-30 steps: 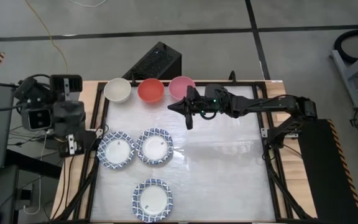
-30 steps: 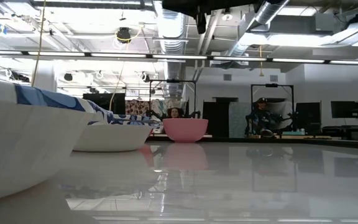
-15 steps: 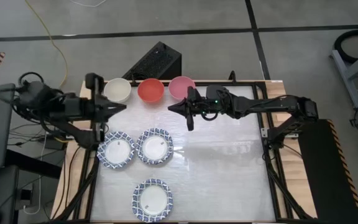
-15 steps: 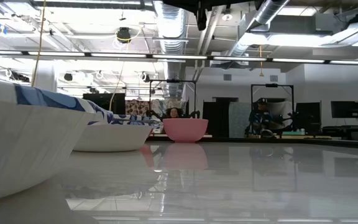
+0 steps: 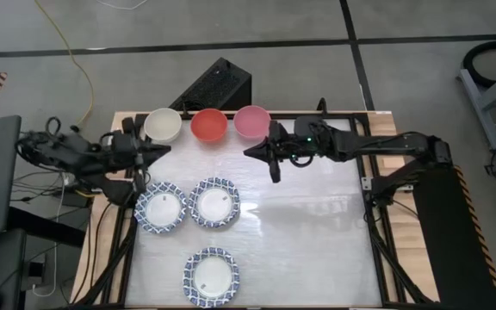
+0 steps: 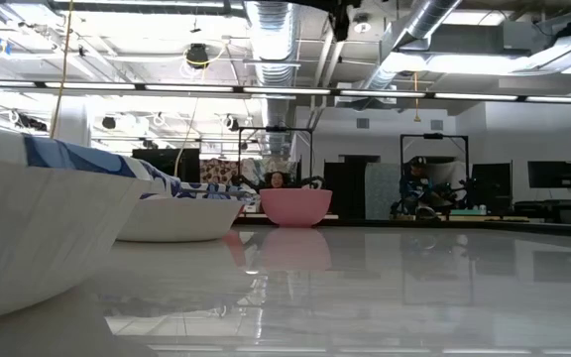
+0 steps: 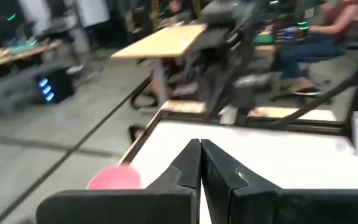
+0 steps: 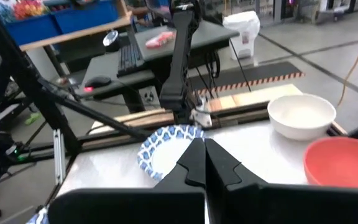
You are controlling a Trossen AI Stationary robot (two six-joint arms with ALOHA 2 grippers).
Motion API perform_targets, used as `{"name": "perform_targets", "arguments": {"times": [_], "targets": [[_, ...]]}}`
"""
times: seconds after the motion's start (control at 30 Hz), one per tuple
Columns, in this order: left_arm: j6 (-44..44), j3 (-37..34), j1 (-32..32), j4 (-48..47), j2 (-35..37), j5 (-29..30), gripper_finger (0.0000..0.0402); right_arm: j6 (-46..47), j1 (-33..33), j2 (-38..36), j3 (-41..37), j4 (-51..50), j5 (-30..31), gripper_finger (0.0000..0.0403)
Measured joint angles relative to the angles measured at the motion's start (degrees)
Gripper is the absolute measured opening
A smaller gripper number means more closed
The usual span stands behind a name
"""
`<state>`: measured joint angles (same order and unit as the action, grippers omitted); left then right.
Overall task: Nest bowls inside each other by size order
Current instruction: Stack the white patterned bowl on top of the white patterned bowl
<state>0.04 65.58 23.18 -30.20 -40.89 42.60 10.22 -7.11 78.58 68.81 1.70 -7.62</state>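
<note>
Right now both hands are pinched closed and hold nothing. The right gripper (image 5: 273, 164) hangs near the pink bowl (image 5: 251, 121); the left gripper (image 5: 142, 159) is beside the cream-white bowl (image 5: 163, 126). These bowls look hard, smooth and breakable, so pinching the rim seems best.

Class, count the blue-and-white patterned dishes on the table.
3, all in the high view: two side by side near the left arm, the left dish and the middle dish, and the near dish alone. Stacked ones could be hidden.
</note>
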Motion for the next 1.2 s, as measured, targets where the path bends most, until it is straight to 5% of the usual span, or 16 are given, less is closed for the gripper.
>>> {"name": "perform_targets", "arguments": {"times": [0.47, 0.7, 0.93, 1.2], "targets": [[-27.26, -18.23, -0.04, -10.36, 4.39, 9.67, 0.0003, 0.26, 1.36, -5.4, 0.01, -9.9, 0.17, 0.0009], [-38.79, -19.43, -0.04, -16.2, 4.19, 7.02, 0.0036, 0.26, 2.67, -5.57, 0.0, -10.97, 0.17, 0.0016], [-38.25, -19.43, -0.02, -17.74, 3.66, -1.31, 0.008, -0.92, 2.0, -5.55, 0.0, -12.15, 0.31, 0.0029], [-43.14, -19.41, -0.09, -27.97, 1.46, -2.72, 0.0101, -1.19, 0.9, -5.53, -0.01, -11.98, 0.68, 0.0024]]}}
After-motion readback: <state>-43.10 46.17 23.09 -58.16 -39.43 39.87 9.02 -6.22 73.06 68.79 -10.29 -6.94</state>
